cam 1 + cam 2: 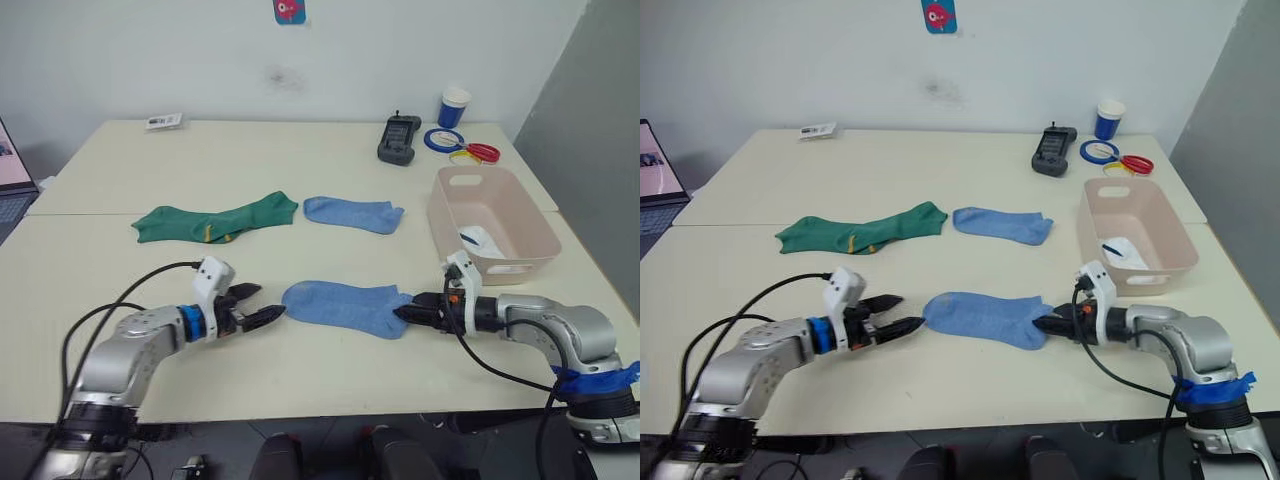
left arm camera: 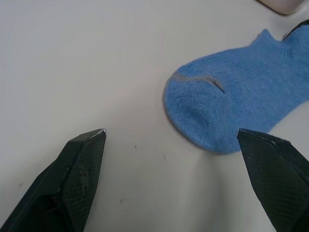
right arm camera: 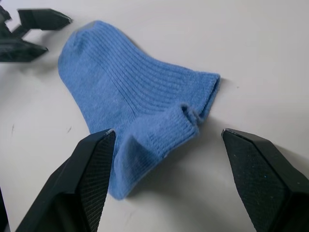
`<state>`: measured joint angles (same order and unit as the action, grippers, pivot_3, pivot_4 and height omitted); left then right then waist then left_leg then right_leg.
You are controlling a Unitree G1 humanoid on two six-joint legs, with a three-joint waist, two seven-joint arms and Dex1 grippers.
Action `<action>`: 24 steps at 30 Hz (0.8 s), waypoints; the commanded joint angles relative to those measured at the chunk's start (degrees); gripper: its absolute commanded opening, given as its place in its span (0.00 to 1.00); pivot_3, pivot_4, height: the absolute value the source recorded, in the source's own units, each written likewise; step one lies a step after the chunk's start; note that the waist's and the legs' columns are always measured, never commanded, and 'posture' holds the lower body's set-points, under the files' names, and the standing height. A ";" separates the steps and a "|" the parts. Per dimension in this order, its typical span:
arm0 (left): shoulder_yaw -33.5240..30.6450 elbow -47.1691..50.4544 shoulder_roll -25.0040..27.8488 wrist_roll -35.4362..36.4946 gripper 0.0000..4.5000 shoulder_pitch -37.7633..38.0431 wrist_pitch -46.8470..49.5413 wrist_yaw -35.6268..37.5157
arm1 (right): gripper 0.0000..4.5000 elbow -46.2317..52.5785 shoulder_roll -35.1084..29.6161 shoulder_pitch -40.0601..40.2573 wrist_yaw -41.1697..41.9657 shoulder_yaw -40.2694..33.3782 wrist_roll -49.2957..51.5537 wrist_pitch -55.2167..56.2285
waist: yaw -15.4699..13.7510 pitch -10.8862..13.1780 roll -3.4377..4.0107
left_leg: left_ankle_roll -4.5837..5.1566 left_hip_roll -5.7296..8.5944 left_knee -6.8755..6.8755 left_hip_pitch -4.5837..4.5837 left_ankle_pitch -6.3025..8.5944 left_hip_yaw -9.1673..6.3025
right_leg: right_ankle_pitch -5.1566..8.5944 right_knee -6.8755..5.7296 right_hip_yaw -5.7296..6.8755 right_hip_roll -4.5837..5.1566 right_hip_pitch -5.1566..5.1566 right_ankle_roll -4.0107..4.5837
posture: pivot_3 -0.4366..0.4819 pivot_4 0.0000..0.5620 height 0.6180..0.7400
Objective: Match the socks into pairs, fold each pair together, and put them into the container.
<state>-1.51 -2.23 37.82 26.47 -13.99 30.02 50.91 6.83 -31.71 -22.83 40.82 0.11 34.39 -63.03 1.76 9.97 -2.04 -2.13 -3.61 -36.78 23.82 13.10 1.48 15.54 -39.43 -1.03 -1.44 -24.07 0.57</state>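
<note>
In the left eye view, a light blue sock [image 1: 345, 304] is seen flat on the table [image 1: 300, 160] between the two grippers. The left gripper [image 1: 262, 307] is held at the toe end, at the sock's 9 o'clock, with its fingers apart; the right gripper [image 1: 408, 312] is set at the cuff end, at 3 o'clock. This placement at opposite ends appears chosen so that the sock can be taken at both ends. A second light blue sock [image 1: 354, 213] lies at 12 o'clock from the first, and the green socks [image 1: 215, 220] lie at about 10 o'clock. The container [image 1: 490, 222] stands at 2 o'clock, with a white sock [image 1: 478, 239] already inside.

In the right eye view, the same layout is shown; a dark handheld device [image 1: 1053, 150] and a blue cup [image 1: 1109, 119] are placed at the far edge.

In the left wrist view, the toe is seen ahead of the parted fingers [image 2: 77, 174], not yet touched.

In the right wrist view, the fingertips [image 3: 91, 169] are spread wide, and the rumpled cuff is seen between them, ungripped.
</note>
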 commanded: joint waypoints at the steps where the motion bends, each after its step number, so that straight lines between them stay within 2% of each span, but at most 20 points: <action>1: 3.42 -1.23 -1.13 -3.03 0.96 -1.23 -2.11 1.63 | 0.80 -0.33 0.80 -0.62 -1.53 -0.53 -0.60 0.78 | -0.06 -0.01 0.02 | 0.00 0.00 0.00 -0.02 0.00 0.00 | 0.00 -0.01 0.00 0.01 0.01 0.00 | 0.48 0.27 1.00; 3: 4.78 -1.52 -1.39 -4.47 0.87 -1.57 -2.72 2.02 | 0.71 0.27 1.01 -0.67 -1.71 -0.62 -0.13 0.40 | -0.08 -0.01 0.02 | 0.00 0.01 -0.01 -0.03 0.00 -0.01 | -0.01 -0.03 0.02 0.04 0.03 -0.02 | 0.48 0.27 1.00; 11: 6.07 -0.28 -2.45 -5.88 0.31 -0.45 -4.41 3.88 | 0.06 2.44 2.65 -0.66 -2.78 -0.35 1.24 -1.28 | -0.09 -0.01 0.02 | 0.00 0.03 -0.01 0.00 0.00 0.01 | -0.02 -0.01 0.00 0.06 0.02 -0.03 | 0.48 0.27 1.00; 12: 6.11 -0.15 -2.54 -5.97 0.24 -0.36 -4.43 3.87 | 0.00 2.63 2.92 -0.68 -2.92 -0.27 1.34 -1.43 | -0.08 -0.01 0.02 | 0.00 0.03 -0.01 -0.01 0.00 0.01 | -0.02 -0.02 0.00 0.06 0.02 -0.03 | 0.48 0.27 1.00; 16: 5.89 0.57 -2.59 -5.79 0.01 -0.03 -4.18 3.72 | 0.00 3.27 3.94 -1.00 -3.50 -0.46 1.85 -2.18 | -0.09 -0.01 0.02 | 0.00 0.02 -0.02 -0.01 0.00 0.00 | -0.02 -0.02 0.01 0.06 0.02 -0.03 | 0.48 0.27 1.00; 24: 0.04 9.79 0.11 -1.40 0.01 6.46 1.11 2.01 | 0.00 7.70 5.23 -1.09 -3.16 -0.32 4.54 -4.33 | 0.15 -0.01 0.02 | 0.00 -0.05 -0.01 -0.01 0.00 -0.02 | -0.02 -0.04 0.01 0.15 0.00 -0.03 | 0.48 0.27 1.00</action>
<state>0.79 4.04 36.57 23.48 -9.04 28.94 53.13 10.91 -26.42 -23.30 37.18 0.31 36.90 -66.57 1.91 9.96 -2.02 -2.13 -3.67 -36.78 23.80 13.10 1.45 15.52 -39.49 -1.04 -1.29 -24.07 0.54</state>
